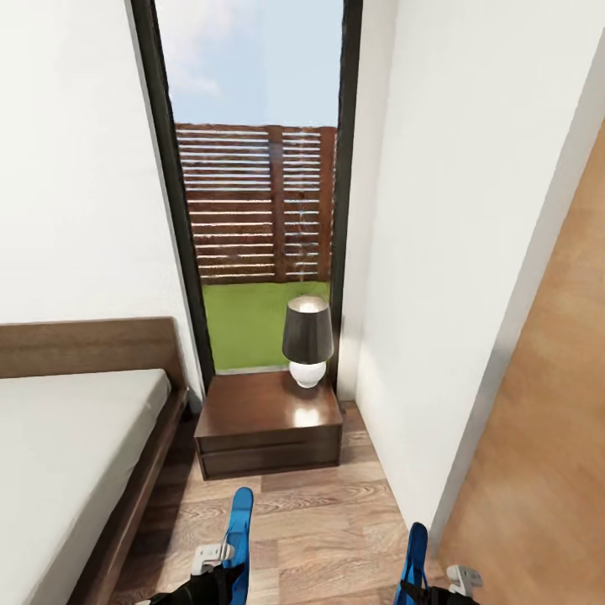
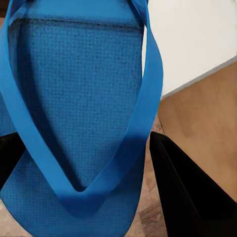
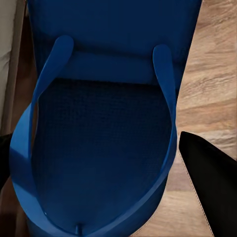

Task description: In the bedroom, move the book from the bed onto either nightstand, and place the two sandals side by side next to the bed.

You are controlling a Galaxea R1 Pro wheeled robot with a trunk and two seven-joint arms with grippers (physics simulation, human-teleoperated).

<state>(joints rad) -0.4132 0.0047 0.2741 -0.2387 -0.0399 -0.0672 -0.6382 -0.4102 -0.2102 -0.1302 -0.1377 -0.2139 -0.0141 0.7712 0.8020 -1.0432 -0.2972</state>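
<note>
The robot stands in the narrow strip of wood floor (image 1: 328, 512) between the low grey-mattressed bed with its dark brown frame (image 1: 76, 437) and the white wall. Each arm carries a bright blue flat flip-flop sandal: the left tool (image 1: 220, 565) is clenched on one (image 1: 240, 525), the right tool (image 1: 430, 580) on the other (image 1: 414, 550), each sole standing on edge, as far as the cropped head view lets me judge. Ahead, the glossy dark-brown square nightstand (image 1: 260, 416) bears only its dark-shaded lamp with a round white base (image 1: 307, 340). Both sandals are picked up but not yet set down side by side; the book job looks undone.
</note>
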